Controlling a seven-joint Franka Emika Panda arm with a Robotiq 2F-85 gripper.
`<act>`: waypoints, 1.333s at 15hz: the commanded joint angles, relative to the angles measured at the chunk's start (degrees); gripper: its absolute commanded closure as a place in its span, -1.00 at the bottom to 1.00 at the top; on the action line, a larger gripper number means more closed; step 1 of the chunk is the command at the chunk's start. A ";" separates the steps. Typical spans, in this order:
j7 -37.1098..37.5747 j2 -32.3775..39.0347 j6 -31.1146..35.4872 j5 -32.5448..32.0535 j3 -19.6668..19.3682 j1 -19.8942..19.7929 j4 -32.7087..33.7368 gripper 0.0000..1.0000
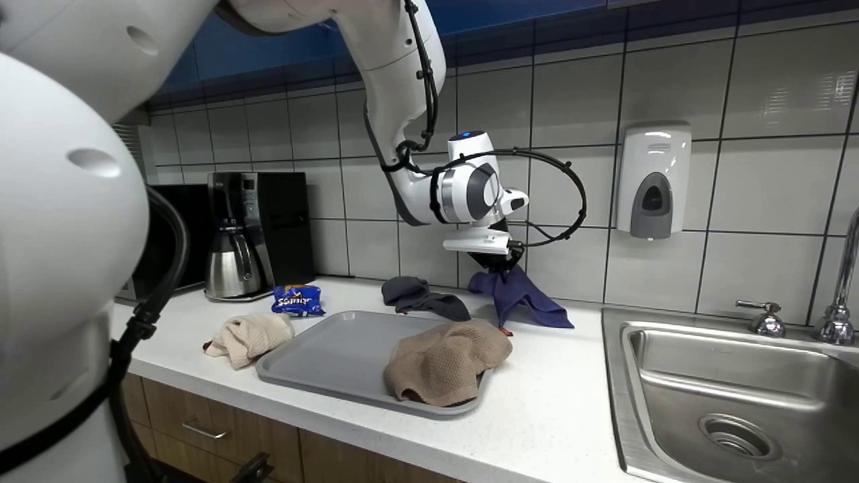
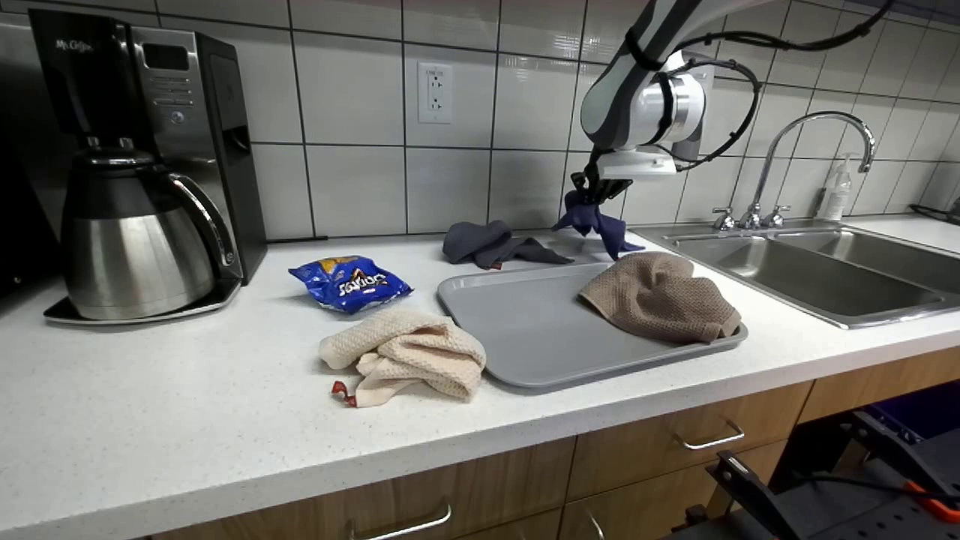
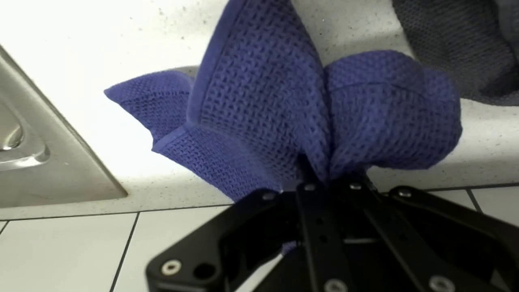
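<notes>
My gripper (image 3: 329, 172) is shut on a purple woven cloth (image 3: 259, 85), pinching a gathered fold of it; the fingertips are partly buried in the fabric. In both exterior views the cloth (image 1: 530, 298) hangs from the gripper (image 1: 498, 267) near the tiled back wall, its lower corners at or close to the white counter. Beside it lies a crumpled dark grey cloth (image 2: 487, 244), whose edge also enters the wrist view. In front, a brown cloth (image 2: 652, 300) is heaped on the right part of a grey tray (image 2: 525, 322). A beige cloth (image 2: 420, 352) rests left of the tray.
A blue snack bag (image 2: 351, 283) sits behind the beige cloth, near a coffee maker (image 2: 187, 112) with a steel carafe (image 2: 135, 247). Right of the purple cloth is a steel sink (image 1: 617, 376) with a faucet (image 2: 772, 150). A soap dispenser (image 1: 654, 181) hangs on the wall.
</notes>
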 commanded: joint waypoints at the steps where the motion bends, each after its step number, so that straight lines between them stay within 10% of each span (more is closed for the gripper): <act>1: -1.71 -6.63 2.85 -1.26 -0.11 0.25 -8.47 0.96; 20: -7.08 -24.60 9.41 -3.75 5.25 1.37 -28.63 0.96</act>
